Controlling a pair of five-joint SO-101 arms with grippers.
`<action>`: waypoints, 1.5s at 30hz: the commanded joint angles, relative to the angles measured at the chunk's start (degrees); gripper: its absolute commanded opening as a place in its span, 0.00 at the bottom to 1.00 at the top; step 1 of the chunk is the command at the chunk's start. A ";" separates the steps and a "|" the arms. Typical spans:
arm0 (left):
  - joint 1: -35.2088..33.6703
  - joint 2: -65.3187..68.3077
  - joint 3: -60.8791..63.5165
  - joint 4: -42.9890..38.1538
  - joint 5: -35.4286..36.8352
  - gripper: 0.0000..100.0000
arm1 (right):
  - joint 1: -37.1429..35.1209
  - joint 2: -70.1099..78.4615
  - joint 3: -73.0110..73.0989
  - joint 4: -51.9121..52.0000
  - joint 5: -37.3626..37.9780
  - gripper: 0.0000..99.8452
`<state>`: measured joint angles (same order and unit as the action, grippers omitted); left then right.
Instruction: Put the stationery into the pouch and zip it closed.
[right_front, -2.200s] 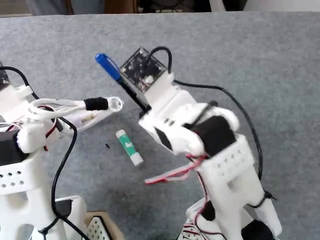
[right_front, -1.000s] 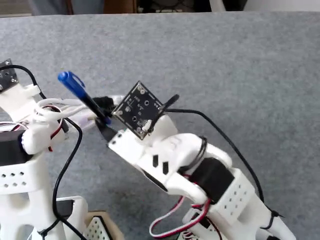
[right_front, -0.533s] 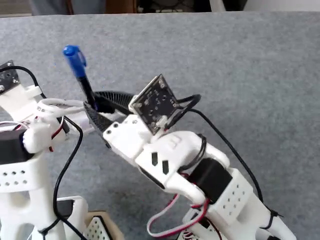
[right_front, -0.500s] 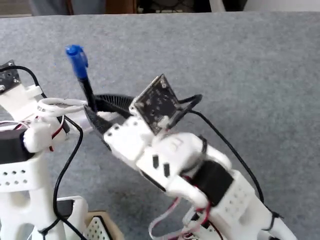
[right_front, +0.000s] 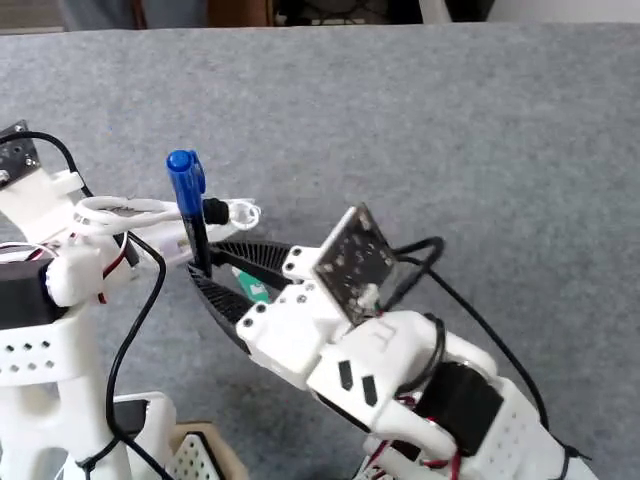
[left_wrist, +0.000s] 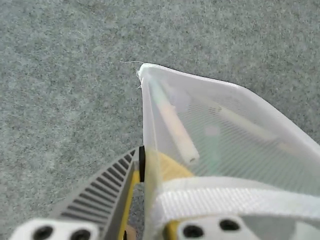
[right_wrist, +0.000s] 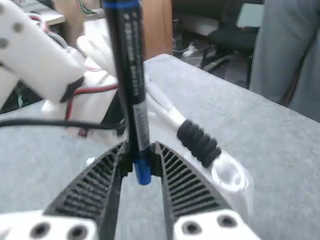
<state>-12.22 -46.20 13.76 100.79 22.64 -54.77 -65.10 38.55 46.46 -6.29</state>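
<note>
From the high view, we see the right pincer (right_front: 203, 262) pinching the blue pen (right_front: 190, 205) at its lower end, long axis upright, cap toward 12 o'clock. The pouch (left_wrist: 215, 130), pinched by the left pincer (left_wrist: 142, 172), lies just beside at 11 o'clock.

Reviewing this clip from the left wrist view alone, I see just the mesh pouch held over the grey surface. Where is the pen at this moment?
Observer: The right end effector is shut on the blue-capped pen, holding it upright close to the pouch.
Operator: Is any stationery lying outside the pouch?
Observer: Yes, a green glue stick lies on the grey table, beneath the right arm.
</note>
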 joint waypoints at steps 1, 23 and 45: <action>0.75 -0.70 -0.57 -1.14 0.18 0.03 | -0.44 -0.57 3.65 -8.62 -0.26 0.01; -0.75 -0.70 1.71 -1.41 0.09 0.03 | 3.16 5.58 10.68 -23.21 9.32 0.02; -1.19 -0.70 1.71 -1.41 0.35 0.03 | 5.54 5.23 9.89 -22.77 13.01 0.12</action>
<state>-12.48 -46.20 16.04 100.79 22.64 -51.96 -59.38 49.54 24.66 5.23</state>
